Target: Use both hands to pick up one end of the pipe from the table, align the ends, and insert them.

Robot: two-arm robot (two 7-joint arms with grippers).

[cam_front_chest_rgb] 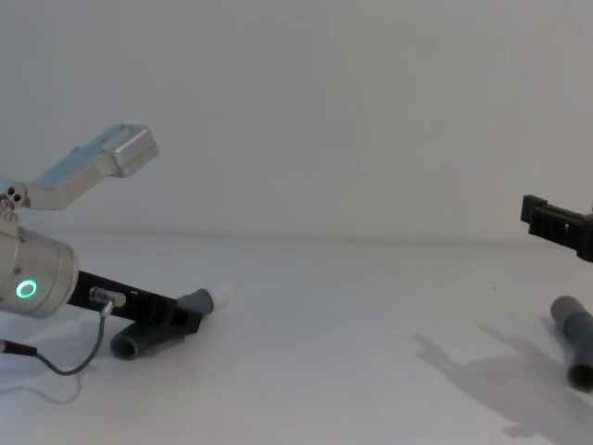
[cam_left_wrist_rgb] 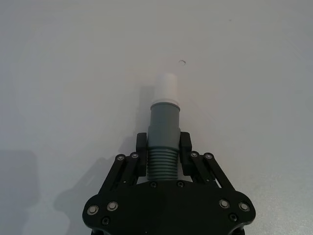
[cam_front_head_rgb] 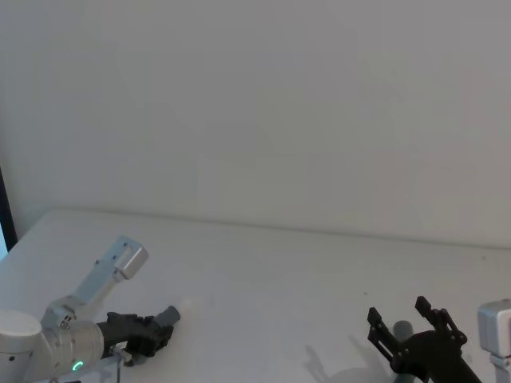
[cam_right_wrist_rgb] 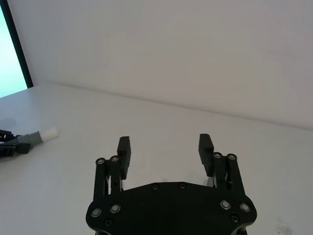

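Pipe [cam_front_chest_rgb: 153,337]: one piece gripped, one lying loose

Left claw [cam_left_wrist_rgb: 163,143] squeezes one ribbed pipe piece [cam_left_wrist_rgb: 163,165] just behind its grey cuff [cam_left_wrist_rgb: 165,125] and white tip [cam_left_wrist_rgb: 167,87], low by the table's [cam_front_head_rgb: 279,271] near left corner. Right claw [cam_right_wrist_rgb: 165,149] is spread wide, holding nothing, above the second pipe piece [cam_front_chest_rgb: 573,334] by the right edge.

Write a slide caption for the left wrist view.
Left tool clamped on the pipe where its ribs meet the grey cuff, white tube tip pointing out over the table.
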